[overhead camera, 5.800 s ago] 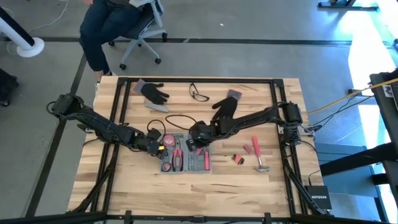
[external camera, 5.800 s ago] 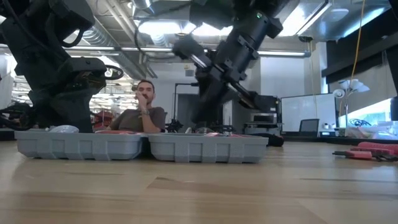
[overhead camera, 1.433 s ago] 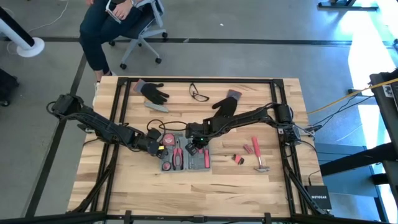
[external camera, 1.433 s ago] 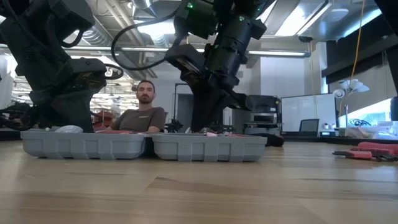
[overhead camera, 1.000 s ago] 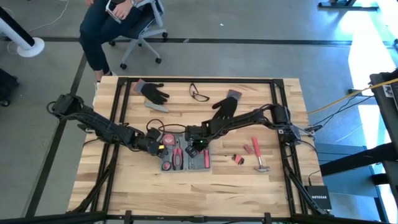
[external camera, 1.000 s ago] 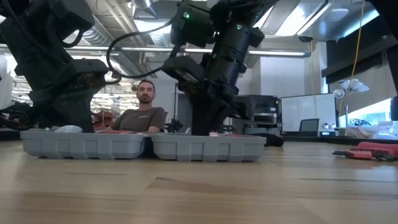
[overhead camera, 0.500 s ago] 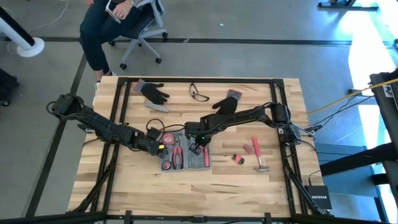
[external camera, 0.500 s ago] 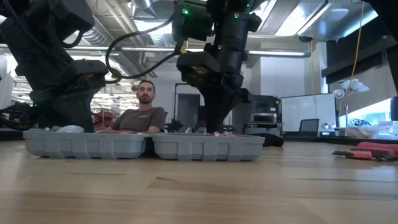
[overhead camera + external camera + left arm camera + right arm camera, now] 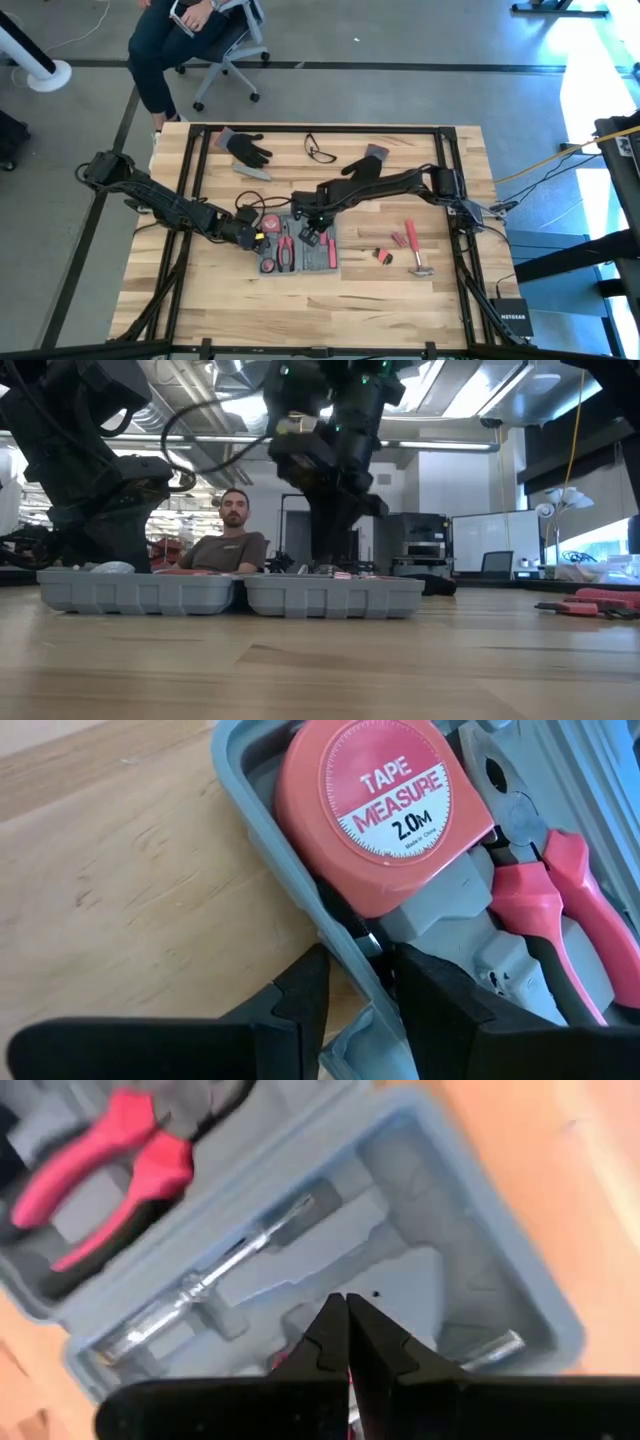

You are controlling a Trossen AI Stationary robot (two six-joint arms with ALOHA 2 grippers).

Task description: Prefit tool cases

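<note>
The blue-grey tool case (image 9: 322, 262) lies open on the table, its two halves side by side (image 9: 330, 600). Its left half holds a red tape measure (image 9: 385, 820) and red-handled pliers (image 9: 540, 890). A metal shaft (image 9: 220, 1285) lies in a recess of the right half. My left gripper (image 9: 256, 238) is part open around the case's left wall. My right gripper (image 9: 312, 232) hangs shut just above the right half (image 9: 347, 1302), pointing steeply down, with nothing between its fingers. My left gripper (image 9: 355, 970) straddles the left half's outer side wall (image 9: 340, 945), next to the tape measure. One finger (image 9: 300, 1005) is outside the wall and one (image 9: 430, 1000) inside the tray. The fingers slant down from the table's left. The case rests flat on the table.
Two black gloves (image 9: 245, 148) (image 9: 365, 170), glasses (image 9: 320, 152) and a small grey bar (image 9: 252, 172) lie toward the far edge. A hammer (image 9: 415, 250) and small red tools (image 9: 385, 255) lie right of the case. A person sits beyond the table (image 9: 232, 540).
My right gripper has moved a little over the case's right half toward the far edge, rolling about its own axis. It has stayed shut. The case and the left gripper have kept still.
</note>
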